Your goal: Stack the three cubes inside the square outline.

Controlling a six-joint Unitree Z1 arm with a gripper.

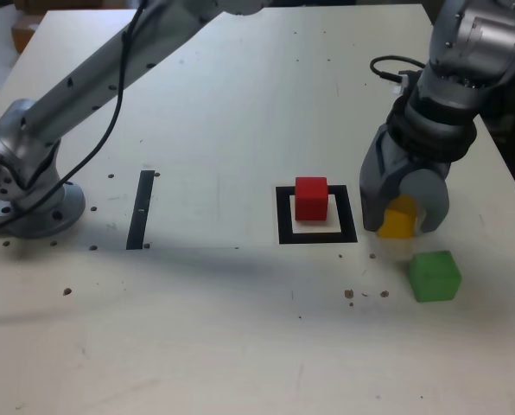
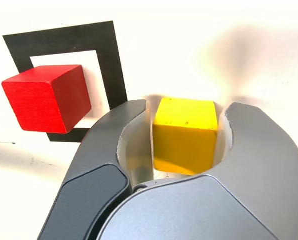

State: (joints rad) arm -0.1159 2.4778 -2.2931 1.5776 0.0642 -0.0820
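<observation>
**Yellow cube in your hand**

Your hand [image 1: 402, 218] grips the yellow cube [image 1: 397, 220] between both fingers, to the exterior view's right of the square outline [image 1: 317, 236]. The green cube [image 1: 435, 276] sits on the bench [image 1: 240, 112] just beside it, nearer the camera. The red cube [image 1: 310, 198] rests inside the outline's white centre.

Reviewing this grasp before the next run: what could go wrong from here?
1. The gripper holds the yellow cube only near its jaw tips, so it might slip.
2. The red cube sits off-centre in the outline; a stack may overhang.
3. The green cube lies close by; the jaws could nudge it.
</observation>
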